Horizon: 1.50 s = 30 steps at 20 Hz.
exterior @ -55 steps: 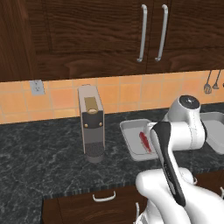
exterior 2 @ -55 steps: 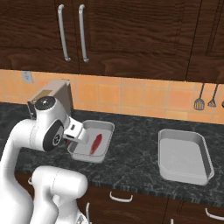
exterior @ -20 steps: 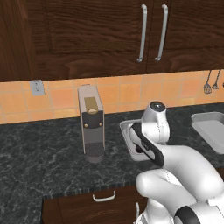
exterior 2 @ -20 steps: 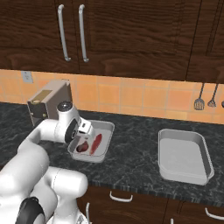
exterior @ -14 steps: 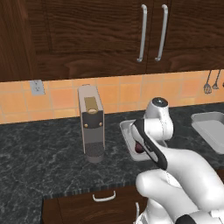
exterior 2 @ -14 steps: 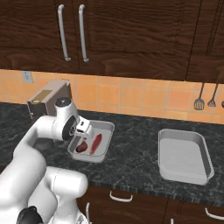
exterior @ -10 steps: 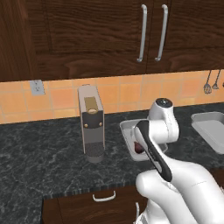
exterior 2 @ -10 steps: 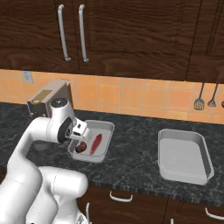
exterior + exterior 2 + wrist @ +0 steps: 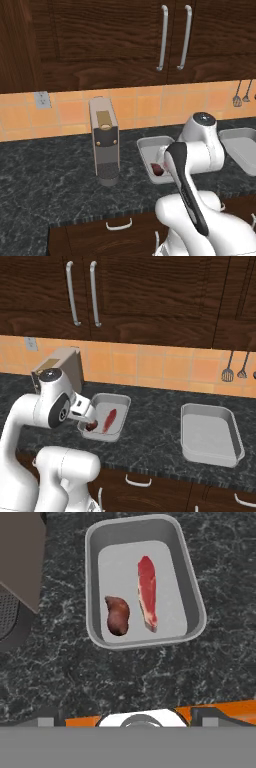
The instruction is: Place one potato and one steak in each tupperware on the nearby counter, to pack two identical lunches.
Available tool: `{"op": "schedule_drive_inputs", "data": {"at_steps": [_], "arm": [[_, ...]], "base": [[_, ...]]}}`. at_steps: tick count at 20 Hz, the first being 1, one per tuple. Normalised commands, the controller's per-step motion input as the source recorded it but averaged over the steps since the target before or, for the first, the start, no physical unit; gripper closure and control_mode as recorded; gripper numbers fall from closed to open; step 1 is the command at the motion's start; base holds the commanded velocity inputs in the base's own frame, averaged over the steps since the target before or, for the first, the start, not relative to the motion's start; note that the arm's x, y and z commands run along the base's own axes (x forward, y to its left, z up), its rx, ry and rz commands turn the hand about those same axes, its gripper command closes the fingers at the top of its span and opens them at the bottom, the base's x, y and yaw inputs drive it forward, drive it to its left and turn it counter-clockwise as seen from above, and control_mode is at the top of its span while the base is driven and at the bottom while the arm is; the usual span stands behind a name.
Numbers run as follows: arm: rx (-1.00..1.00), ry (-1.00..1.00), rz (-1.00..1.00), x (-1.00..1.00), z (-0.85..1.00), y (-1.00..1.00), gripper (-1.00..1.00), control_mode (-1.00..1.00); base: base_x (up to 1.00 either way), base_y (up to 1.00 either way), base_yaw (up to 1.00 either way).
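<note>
One tupperware lies on the dark counter with a brown potato and a red steak side by side inside it. From the right base view the same tupperware sits left of centre with the steak in it. My gripper hangs open just above its near left corner, holding nothing. The other tupperware stands bare to the right. The left base view shows the filled tupperware, the potato and the bare tupperware.
A coffee machine stands on the counter just left of the filled tupperware, also seen as the coffee machine. Utensils hang on the tiled wall at the right. Dark cabinets hang above, drawers with silver handles sit below.
The potato has appeared beside the steak, which lay alone 2.8 s ago. Over the last second the hand has drawn up and back from the tray, jaws staying wide.
</note>
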Motion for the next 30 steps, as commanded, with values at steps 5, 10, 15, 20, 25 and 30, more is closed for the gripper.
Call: {"op": "schedule_drive_inputs", "data": {"at_steps": [5, 10, 15, 20, 25, 30], "arm": [[0.00, -0.24, 0.00, -0.42, 0.24, 0.00, -1.00, -1.00], [0.00, -0.10, 0.00, -0.18, -0.02, 0.00, -1.00, -1.00], [0.00, 0.00, 0.00, 0.00, 0.00, 0.00, -1.00, -1.00], [0.00, 0.00, 0.00, -0.07, 0.00, 0.00, -1.00, 1.00], [0.00, 0.00, 0.00, 0.00, 0.00, 0.00, -1.00, 1.00], [0.00, 0.00, 0.00, 0.00, 0.00, 0.00, -1.00, 1.00]], "base": [[0.00, 0.00, 0.00], [0.00, 0.00, 0.00], [0.00, 0.00, 0.00], [-0.34, -0.01, -0.01], [-1.00, -0.49, -0.18], [-0.60, -0.98, -0.32]]}}
